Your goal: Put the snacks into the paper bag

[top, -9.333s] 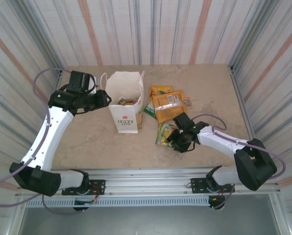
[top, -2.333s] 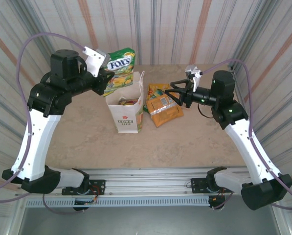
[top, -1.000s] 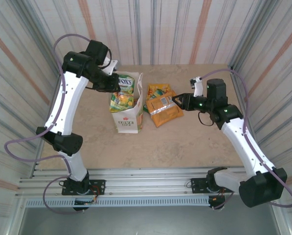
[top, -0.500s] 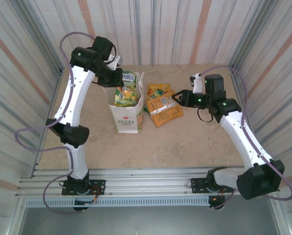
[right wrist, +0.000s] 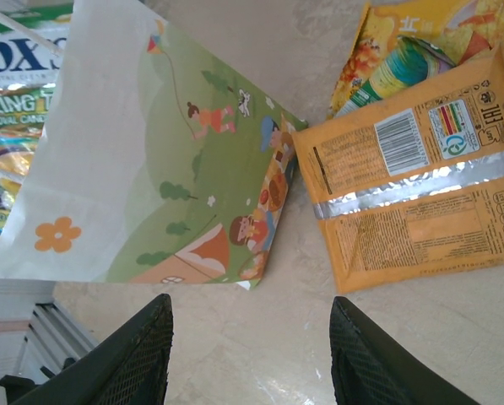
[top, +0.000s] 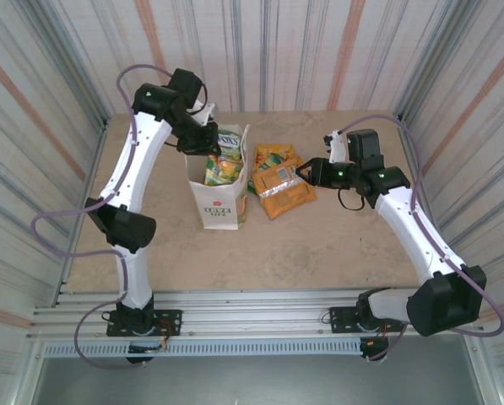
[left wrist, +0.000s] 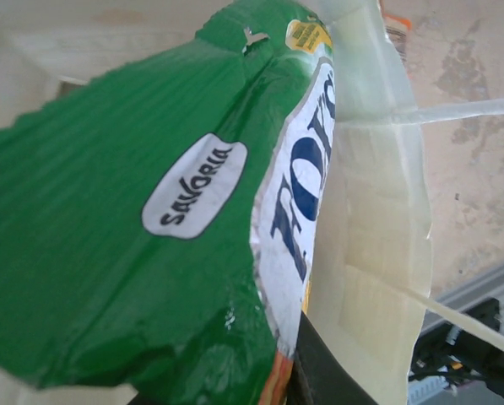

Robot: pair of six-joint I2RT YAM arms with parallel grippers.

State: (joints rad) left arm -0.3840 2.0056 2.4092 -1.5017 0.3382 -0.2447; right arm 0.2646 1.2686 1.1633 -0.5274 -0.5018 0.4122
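The white paper bag (top: 222,202) stands upright at mid-table. My left gripper (top: 206,140) is shut on a green FOX'S snack packet (top: 224,158), which hangs partly inside the bag's open top. In the left wrist view the green packet (left wrist: 125,245) lies close against the bag's inner wall (left wrist: 378,219). An orange snack packet (top: 284,187) lies flat to the right of the bag, overlapping a yellow one (top: 275,155). My right gripper (top: 309,173) hovers open by the orange packet's right end; the right wrist view has the orange packet (right wrist: 403,198) and the bag's illustrated side (right wrist: 184,160).
More snack packets (top: 214,175) sit inside the bag. Corrugated striped walls (top: 319,51) close in the table on three sides. A metal rail (top: 260,316) runs along the near edge. Bare tabletop (top: 319,245) spreads in front of the bag and packets.
My left gripper has come down and carried the green packet lower into the bag's mouth. My right gripper has risen and moved toward the far side of the table.
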